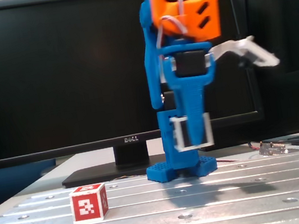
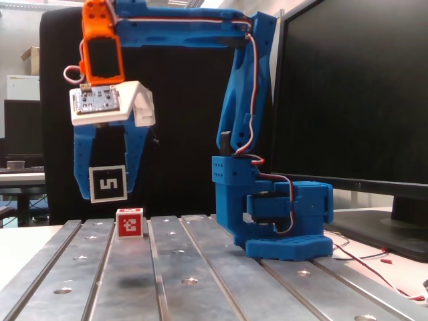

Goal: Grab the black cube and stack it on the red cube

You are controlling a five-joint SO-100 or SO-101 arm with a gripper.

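My pincer [image 2: 108, 190] is clamped on the black cube [image 2: 108, 183], one blue finger [image 2: 81, 164] down each side of it, and the cube hangs in the air with its white 5 facing the camera in a fixed view. Below and a little to the right in that view, the red cube [image 2: 129, 223] sits on the grooved metal worktop [image 2: 174, 274], with clear air between the two cubes. In a fixed view taken from in front of the monitor [image 1: 64, 74], the black cube [image 1: 191, 132] shows only as a white-edged frame (motion blur smears it), partly behind one finger [image 1: 195, 110]. There the red cube [image 1: 89, 202] stands well to the left of my base [image 1: 181, 168]; how far I am from being above it I cannot judge from that angle.
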